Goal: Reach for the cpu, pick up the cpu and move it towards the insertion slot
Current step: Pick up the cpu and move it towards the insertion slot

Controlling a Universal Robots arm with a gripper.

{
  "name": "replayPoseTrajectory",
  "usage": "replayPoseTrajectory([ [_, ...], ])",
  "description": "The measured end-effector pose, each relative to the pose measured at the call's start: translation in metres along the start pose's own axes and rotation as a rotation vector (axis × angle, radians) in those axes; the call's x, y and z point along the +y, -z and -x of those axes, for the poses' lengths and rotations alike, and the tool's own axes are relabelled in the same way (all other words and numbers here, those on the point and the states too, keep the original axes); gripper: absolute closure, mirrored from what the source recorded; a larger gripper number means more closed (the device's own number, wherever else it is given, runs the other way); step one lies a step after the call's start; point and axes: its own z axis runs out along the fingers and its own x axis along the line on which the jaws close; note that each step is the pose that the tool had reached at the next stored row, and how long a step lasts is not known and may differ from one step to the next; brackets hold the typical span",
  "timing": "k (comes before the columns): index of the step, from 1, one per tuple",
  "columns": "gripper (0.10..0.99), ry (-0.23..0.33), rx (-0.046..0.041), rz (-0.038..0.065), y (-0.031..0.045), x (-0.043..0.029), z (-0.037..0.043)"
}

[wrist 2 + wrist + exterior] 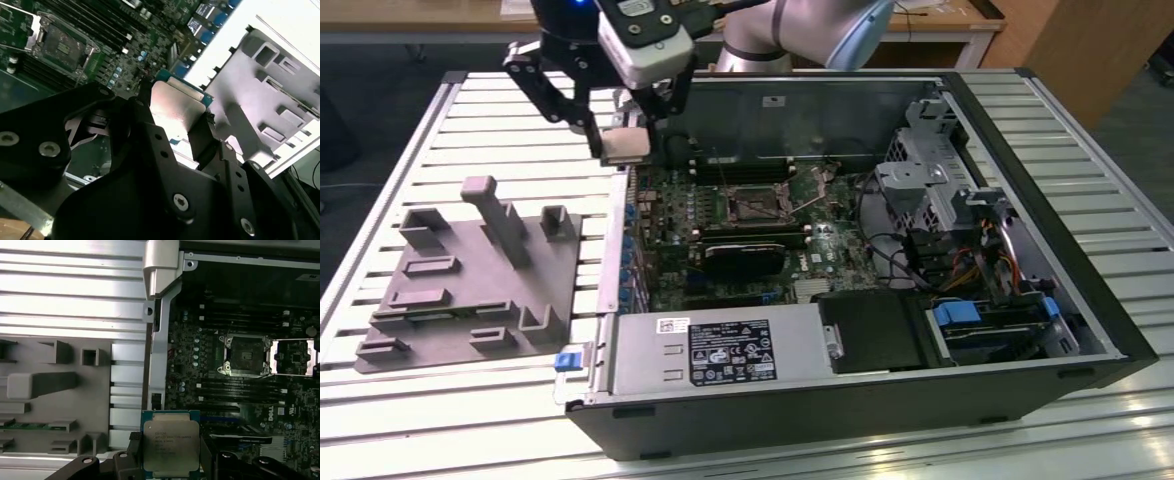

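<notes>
Our gripper fingers clamp the cpu by opposite edges; we judge it light, rigid, fragile.

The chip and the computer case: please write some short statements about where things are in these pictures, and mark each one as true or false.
1. The gripper holds the chip between its fingers. True.
2. The chip already sits in the socket. False: it hangs in the air, over the case's edge at the exterior view's left.
3. The socket is open, with nothing in it. True.
4. The grey plastic tray lies inside the computer case. False: it lies on the slatted table, beside the case.
5. The case's side panel is on. False: the case is open, and the board shows.
</notes>
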Motion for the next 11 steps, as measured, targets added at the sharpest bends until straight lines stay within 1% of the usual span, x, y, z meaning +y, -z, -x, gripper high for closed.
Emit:
replayPoseTrajectory([
  [11,0.545,0.0,0.0047,0.0,-0.001,-0.0015,0.0481],
])
